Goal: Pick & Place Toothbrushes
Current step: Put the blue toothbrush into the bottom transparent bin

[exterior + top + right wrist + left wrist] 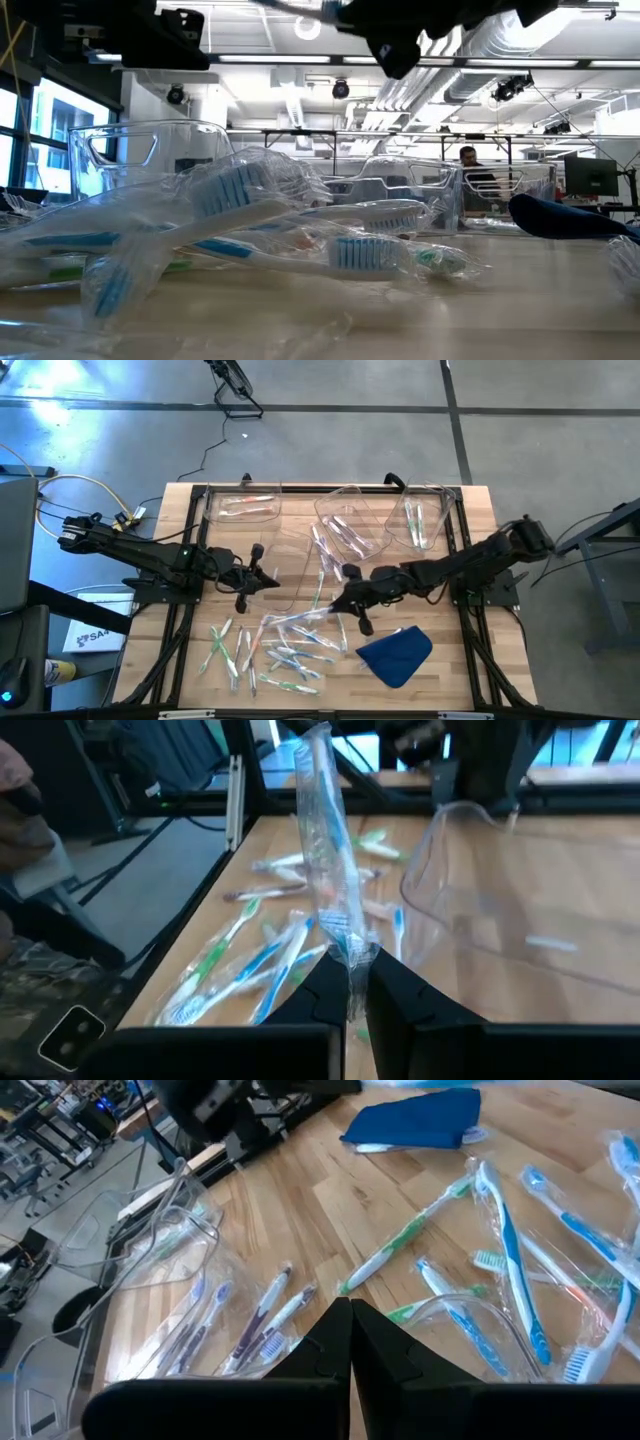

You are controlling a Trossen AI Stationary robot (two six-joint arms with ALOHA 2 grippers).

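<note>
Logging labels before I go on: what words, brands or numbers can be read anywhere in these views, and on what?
"SA": partial dark letters on the white card or box lying on the floor left of the wooden table; the rest is cut off.
Clear plastic wrappers of the toothbrushes: no print legible.
Crumpled blue cloth: no text visible.
Clear plastic bins: no labels visible.

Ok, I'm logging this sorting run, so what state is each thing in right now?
Right gripper: shut on a wrapped toothbrush, lifted over the table.
Left gripper: shut, empty, above the table.
Loose toothbrushes: scattered flat on the table, wrapped.
Bins: clear, open-topped, some holding toothbrushes.
Blue cloth: crumpled on the table.
</note>
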